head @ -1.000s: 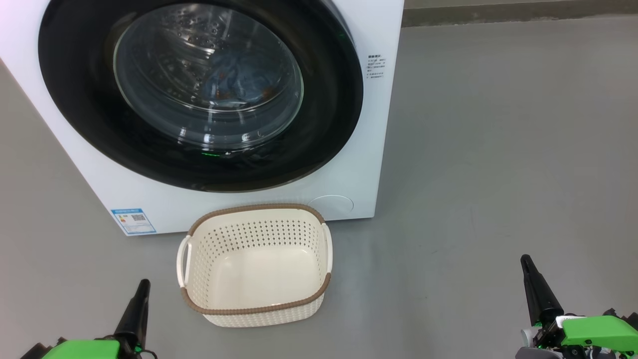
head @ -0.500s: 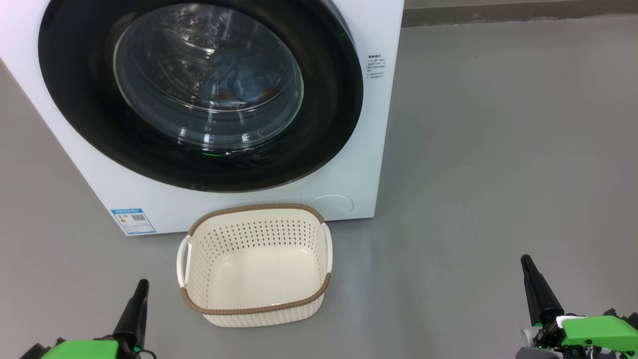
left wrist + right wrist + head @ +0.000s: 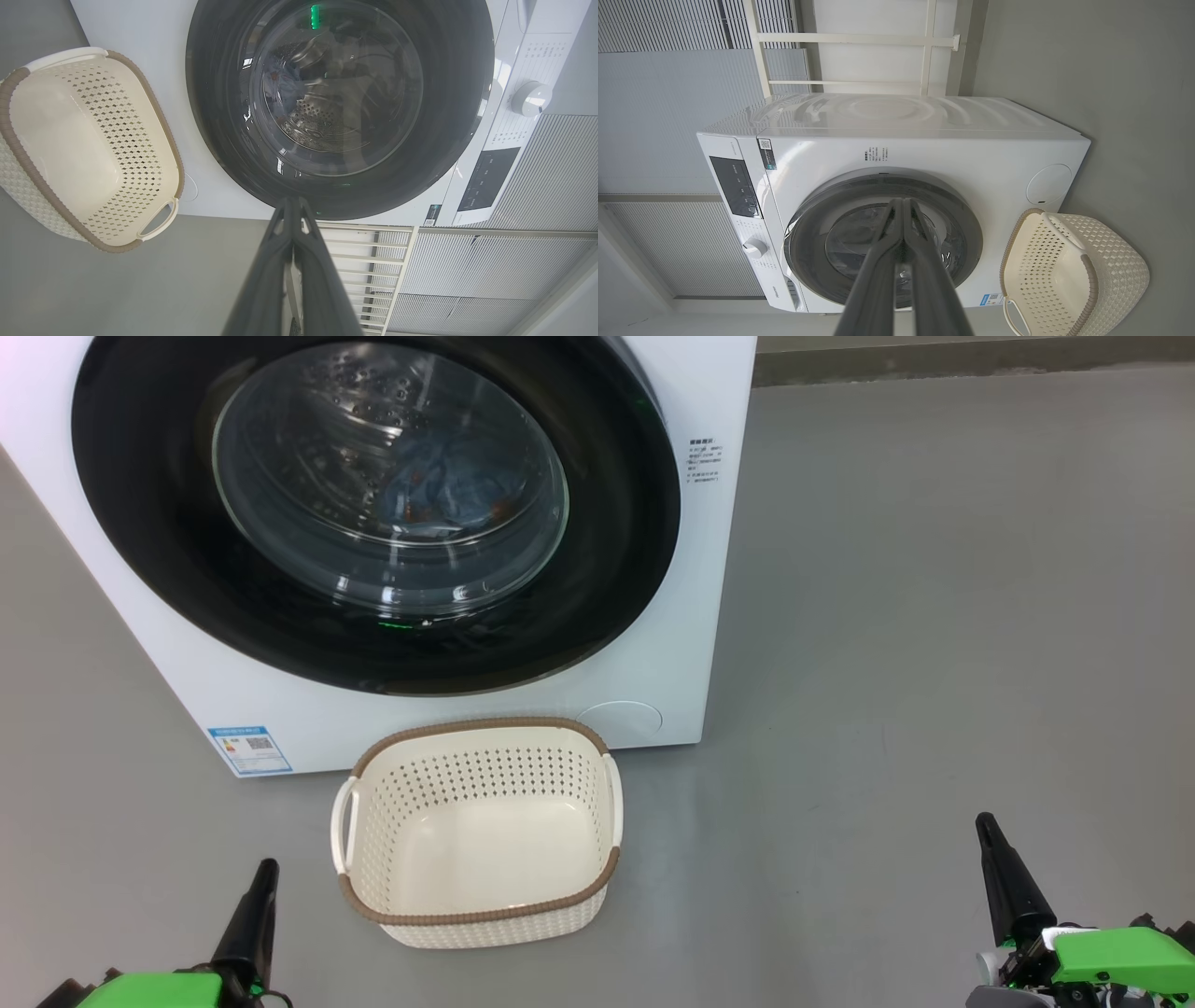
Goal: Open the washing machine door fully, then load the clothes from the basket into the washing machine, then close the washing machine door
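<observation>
Left gripper (image 3: pixel 268 866): lower left of head view, fingers pressed together, nothing between them. The left wrist view (image 3: pixel 292 201) shows the same, tips meeting.

Right gripper (image 3: pixel 983 821): lower right, fingers also pressed together, holding nothing.

Both are above the grey floor (image 3: pixel 934 616), well apart from the basket (image 3: pixel 481 721).

Basket: upright on the floor just in front of the washing machine (image 3: pixel 724 392), bare cream bottom showing. Can't tell whether it touches the machine.

Blue label sticker (image 3: pixel 249 749): on the machine's lower front, left of the basket.

Washing machine door (image 3: pixel 131 523): flush against the front, closed.

Clothes (image 3: pixel 448 485): blue fabric with orange specks, seen through the door glass, lying inside the steel drum.

Behind the machine: a white rack (image 3: pixel 859 39), seen in the right wrist view.
</observation>
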You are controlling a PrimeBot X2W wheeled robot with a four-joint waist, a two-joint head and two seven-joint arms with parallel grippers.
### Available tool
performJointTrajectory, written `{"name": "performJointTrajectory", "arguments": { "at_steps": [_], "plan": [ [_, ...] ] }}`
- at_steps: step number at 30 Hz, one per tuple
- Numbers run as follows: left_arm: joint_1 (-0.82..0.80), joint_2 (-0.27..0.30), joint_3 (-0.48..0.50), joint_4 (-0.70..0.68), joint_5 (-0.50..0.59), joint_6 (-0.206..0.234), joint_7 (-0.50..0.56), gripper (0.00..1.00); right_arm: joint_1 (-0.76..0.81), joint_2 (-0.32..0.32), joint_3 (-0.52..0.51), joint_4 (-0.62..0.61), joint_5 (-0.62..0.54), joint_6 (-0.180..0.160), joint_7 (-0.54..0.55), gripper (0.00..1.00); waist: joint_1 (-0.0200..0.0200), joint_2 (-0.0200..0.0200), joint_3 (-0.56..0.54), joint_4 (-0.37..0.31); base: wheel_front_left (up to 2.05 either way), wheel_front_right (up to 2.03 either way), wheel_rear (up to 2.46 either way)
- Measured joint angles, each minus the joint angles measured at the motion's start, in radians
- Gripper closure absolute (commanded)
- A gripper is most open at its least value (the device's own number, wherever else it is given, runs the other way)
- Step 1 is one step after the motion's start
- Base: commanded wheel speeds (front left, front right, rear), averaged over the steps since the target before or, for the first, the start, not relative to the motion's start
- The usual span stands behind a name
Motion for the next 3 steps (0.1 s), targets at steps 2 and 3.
{"name": "performJointTrajectory", "arguments": {
  "at_steps": [2, 3],
  "plan": [
    [0.000, 0.000, 0.000, 0.000, 0.000, 0.000, 0.000, 1.00, 0.000, 0.000, 0.000, 0.000, 0.000, 0.000, 0.000, 1.00, 0.0000, 0.0000, 0.000, 0.000, 0.00, 0.00, 0.00],
    [0.000, -0.001, 0.001, 0.000, 0.000, 0.000, 0.000, 1.00, 0.000, 0.000, -0.001, 0.000, 0.000, 0.000, 0.000, 1.00, 0.0000, 0.0000, 0.000, 0.000, 0.00, 0.00, 0.00]
  ]
}}
